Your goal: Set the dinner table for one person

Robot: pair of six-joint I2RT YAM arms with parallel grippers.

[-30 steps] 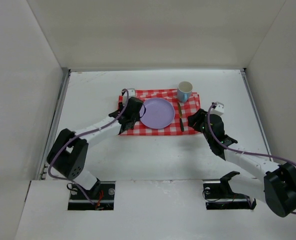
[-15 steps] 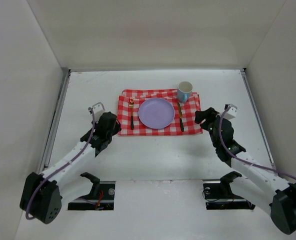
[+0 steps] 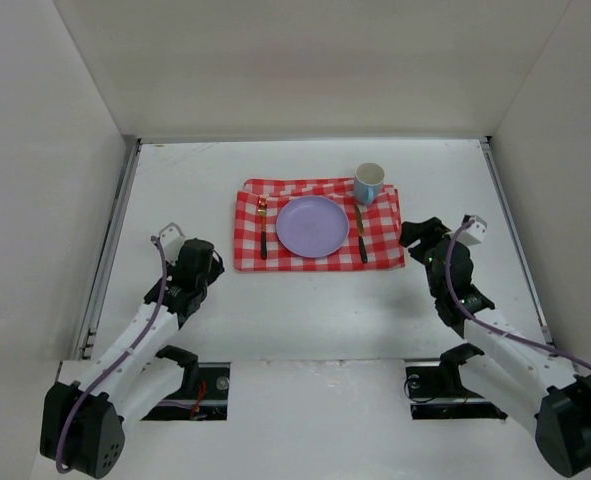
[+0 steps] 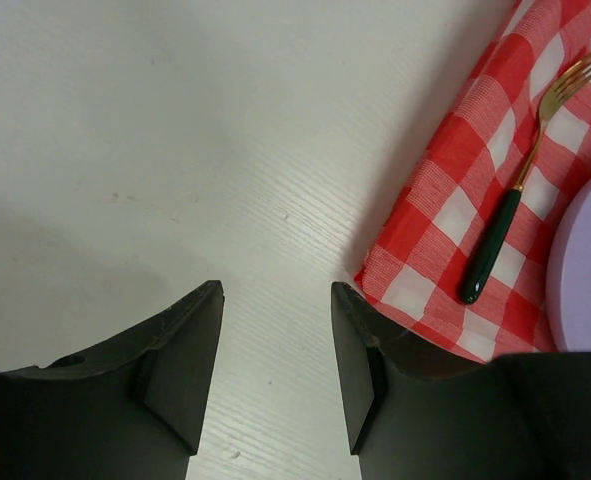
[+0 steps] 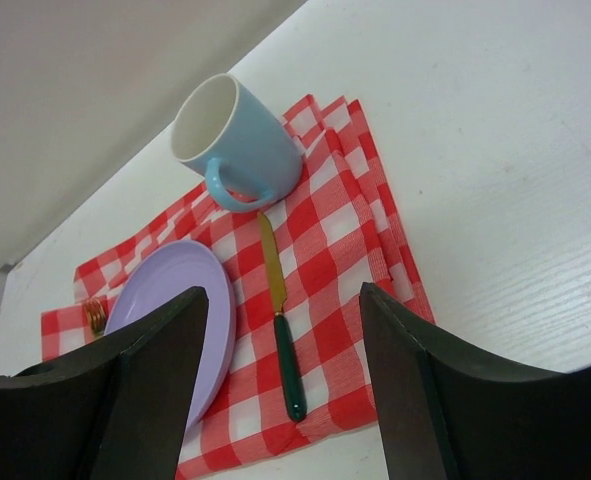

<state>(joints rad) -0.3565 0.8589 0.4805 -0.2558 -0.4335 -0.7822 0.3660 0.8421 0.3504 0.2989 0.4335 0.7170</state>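
Observation:
On the white dinner table (image 3: 305,310) lies a red-and-white checked cloth (image 3: 318,259). On it sit a lilac plate (image 3: 313,226), a gold fork with a green handle (image 3: 262,228) left of the plate, a gold knife with a green handle (image 3: 360,233) right of it, and a light blue mug (image 3: 369,183) at the far right corner. My left gripper (image 3: 211,258) is open and empty, left of the cloth. My right gripper (image 3: 412,236) is open and empty, just right of the cloth. The left wrist view shows the fork (image 4: 520,190); the right wrist view shows the mug (image 5: 235,143), knife (image 5: 281,315) and plate (image 5: 180,325).
Thin metal rails run along the table's left (image 3: 110,240) and right (image 3: 513,235) sides. White walls (image 3: 305,60) enclose the table on three sides. The arm bases (image 3: 180,385) sit at the near edge.
The left arm has pulled back from the cloth toward the near edge. The left gripper left the fork lying on the cloth and moved left and nearer. The right gripper moved slightly right.

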